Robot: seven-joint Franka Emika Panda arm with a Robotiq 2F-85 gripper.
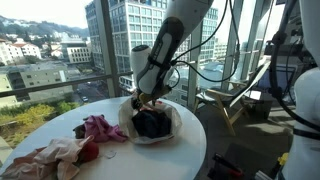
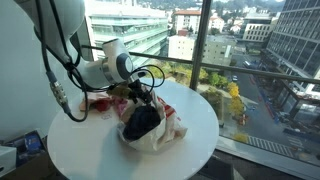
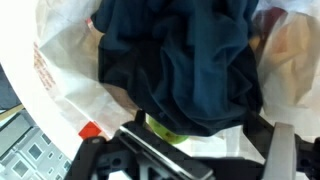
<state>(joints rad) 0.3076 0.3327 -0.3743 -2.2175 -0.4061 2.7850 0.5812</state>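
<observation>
A white plastic bag [image 1: 127, 118] stands open on the round white table [image 1: 175, 160], and it shows in both exterior views [image 2: 172, 131]. A dark navy cloth [image 1: 152, 124] fills the bag [image 2: 143, 122]. My gripper [image 1: 147, 100] hangs just above the bag's mouth, over the cloth [image 2: 140, 97]. In the wrist view the navy cloth [image 3: 180, 60] lies in the white bag [image 3: 60, 75], with a green item [image 3: 165, 128] showing under its edge. The gripper's fingers [image 3: 190, 145] are spread wide at the frame's lower edge and hold nothing.
A pink garment [image 1: 100, 127] and a red and cream pile [image 1: 60, 152] lie on the table beside the bag, and red cloth [image 2: 100, 103] shows behind the arm. Large windows surround the table. A wooden frame [image 1: 225, 110] stands past the table's edge.
</observation>
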